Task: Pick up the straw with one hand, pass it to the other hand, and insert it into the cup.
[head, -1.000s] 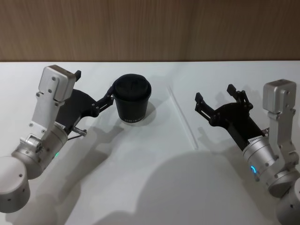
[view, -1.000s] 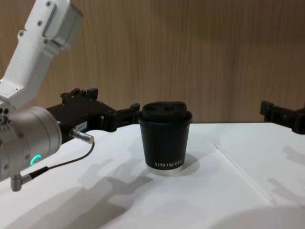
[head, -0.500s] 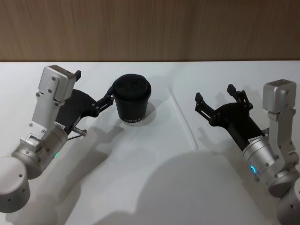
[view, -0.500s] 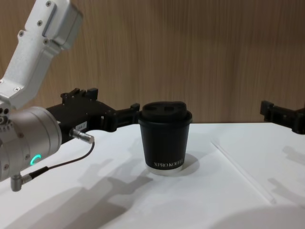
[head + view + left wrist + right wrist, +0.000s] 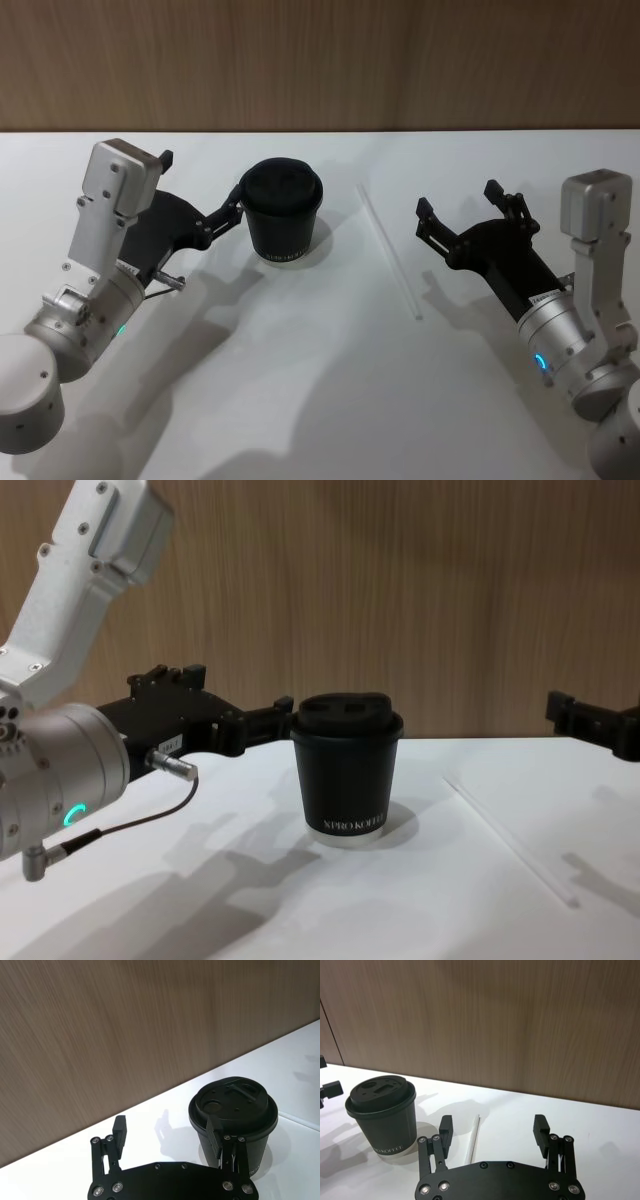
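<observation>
The black lidded cup (image 5: 282, 222) stands upright on the white table, left of centre. The thin white straw (image 5: 388, 250) lies flat on the table to the cup's right, running from far to near. My left gripper (image 5: 203, 178) is open and hovers just left of the cup; one fingertip (image 5: 213, 1132) sits close beside the cup's (image 5: 232, 1115) wall, and I cannot tell whether it touches. My right gripper (image 5: 457, 200) is open and empty, raised to the right of the straw. In the right wrist view the straw (image 5: 474, 1137) lies beyond the gap between the open fingers.
The white table (image 5: 300, 400) ends at a wooden wall (image 5: 320, 60) behind. A thin black cable (image 5: 130, 825) loops from the left wrist. Bare table surface lies between the two arms and in front of the cup.
A broad shadow over the front of the table has grown fainter. Both arms, the cup and the straw have not moved.
</observation>
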